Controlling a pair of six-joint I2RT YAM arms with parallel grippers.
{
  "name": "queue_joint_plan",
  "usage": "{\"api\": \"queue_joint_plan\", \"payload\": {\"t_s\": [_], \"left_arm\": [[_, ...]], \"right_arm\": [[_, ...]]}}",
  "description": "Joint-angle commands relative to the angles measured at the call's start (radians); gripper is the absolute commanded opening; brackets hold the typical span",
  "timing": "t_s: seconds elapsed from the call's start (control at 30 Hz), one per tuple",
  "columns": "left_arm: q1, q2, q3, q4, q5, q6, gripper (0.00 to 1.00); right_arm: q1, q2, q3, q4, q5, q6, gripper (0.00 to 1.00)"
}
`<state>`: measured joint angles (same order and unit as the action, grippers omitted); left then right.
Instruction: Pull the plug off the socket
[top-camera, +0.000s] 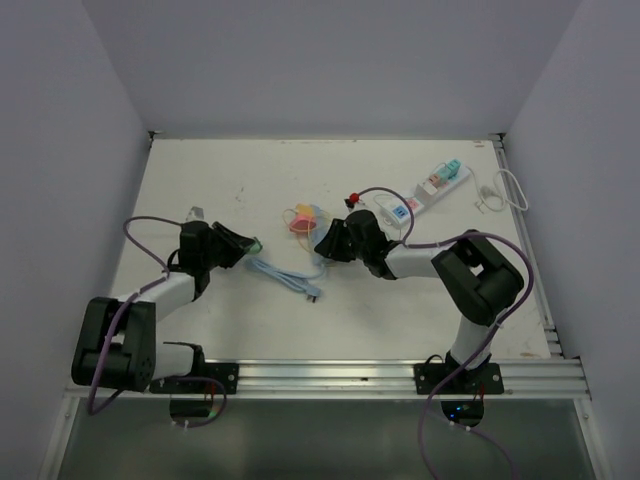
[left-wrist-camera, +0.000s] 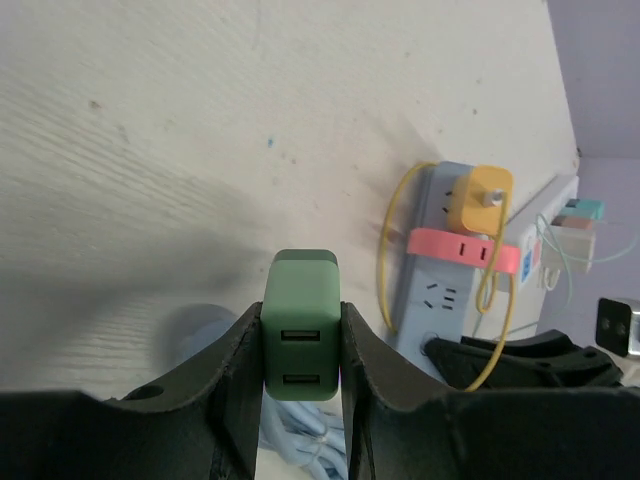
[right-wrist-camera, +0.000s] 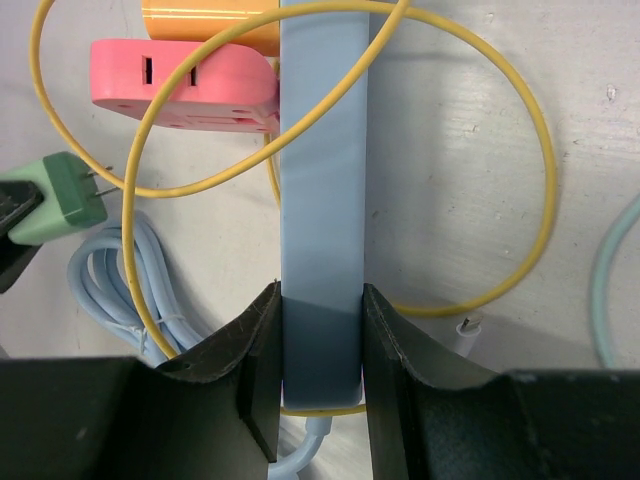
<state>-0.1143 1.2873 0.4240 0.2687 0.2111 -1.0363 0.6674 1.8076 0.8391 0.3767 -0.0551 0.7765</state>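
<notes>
My left gripper (top-camera: 247, 245) (left-wrist-camera: 300, 345) is shut on a green USB charger plug (left-wrist-camera: 300, 330) (top-camera: 256, 243) and holds it clear of the light blue power strip (left-wrist-camera: 445, 290), to the strip's left. In the right wrist view the green plug (right-wrist-camera: 60, 197) shows its bare metal prongs, apart from the strip (right-wrist-camera: 320, 180). My right gripper (top-camera: 327, 240) (right-wrist-camera: 320, 335) is shut on the near end of that strip. A pink plug (right-wrist-camera: 180, 80) and an orange plug (right-wrist-camera: 205, 20) sit in the strip's far sockets. A yellow cable (right-wrist-camera: 505, 110) loops over the strip.
The strip's light blue cord (top-camera: 285, 273) lies coiled between the arms. A white power strip (top-camera: 432, 187) with a teal plug (top-camera: 452, 166) lies at the back right, with a white cable (top-camera: 505, 190) beside it. Walls close in the table on three sides.
</notes>
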Motion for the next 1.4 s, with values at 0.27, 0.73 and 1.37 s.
{"api": "queue_joint_plan", "payload": {"t_s": [0.27,0.73,1.37], "left_arm": [[0.185,0.273,0.113,0.142,0.155,0.119,0.19],[0.191,0.064,0.071,0.006,0.186,0.267,0.88],[-0.331,-0.013,0.377,-0.260,-0.234,0.610,0.71]], "right_arm": [[-0.025,0.029,-0.041,-0.102,-0.012,-0.144,0.00],[-0.025,-0.004,-0.026,-0.130,-0.045,-0.241,0.00],[-0.025,-0.073,0.034,-0.318,-0.069,-0.430,0.00]]}}
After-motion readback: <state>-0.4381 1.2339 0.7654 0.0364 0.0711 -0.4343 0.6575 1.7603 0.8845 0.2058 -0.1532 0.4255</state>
